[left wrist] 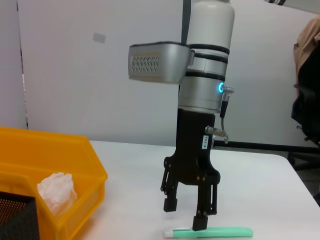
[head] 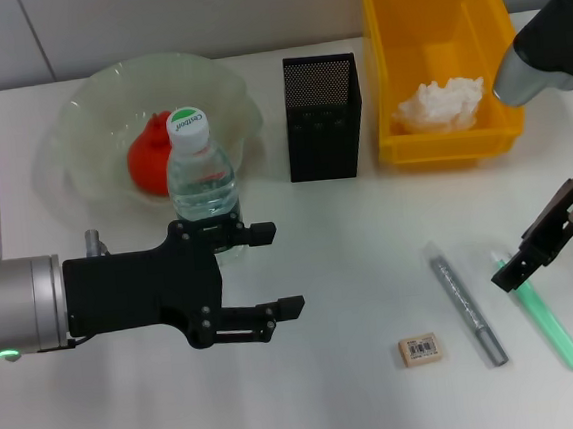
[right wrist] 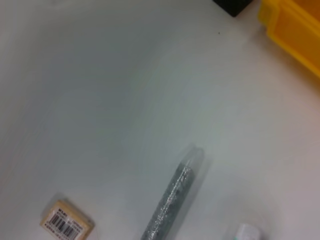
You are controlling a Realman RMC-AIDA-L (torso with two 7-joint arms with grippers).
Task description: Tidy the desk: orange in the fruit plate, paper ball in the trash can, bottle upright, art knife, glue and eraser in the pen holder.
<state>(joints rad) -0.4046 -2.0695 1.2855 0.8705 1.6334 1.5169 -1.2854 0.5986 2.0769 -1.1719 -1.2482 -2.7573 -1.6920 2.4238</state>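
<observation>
The left hand (head: 271, 271) is being held low over the table's left half, its fingers spread apart with nothing between them; the upper finger is lying just in front of the base of the bottle (head: 201, 177), and contact cannot be judged from the head view. The bottle is standing upright at the near rim of the fruit plate (head: 86, 106), which is sitting toward the far-left corner with the orange (head: 146, 161) inside it.

The right hand (left wrist: 189, 212) is being lowered near the table's right edge, fingers apart and pointing down, one fingertip seemingly touching the green glue stick (head: 546, 317), which is lying flat. Just beside it, the grey art knife (head: 467, 304) is lying on the table, and the eraser (head: 420, 348) is resting near the front edge, barcode up.

Along the far edge, the pen holder (head: 324, 116) is standing upright, and beside it the trash can (head: 446, 140) is holding the paper ball (head: 439, 104).
</observation>
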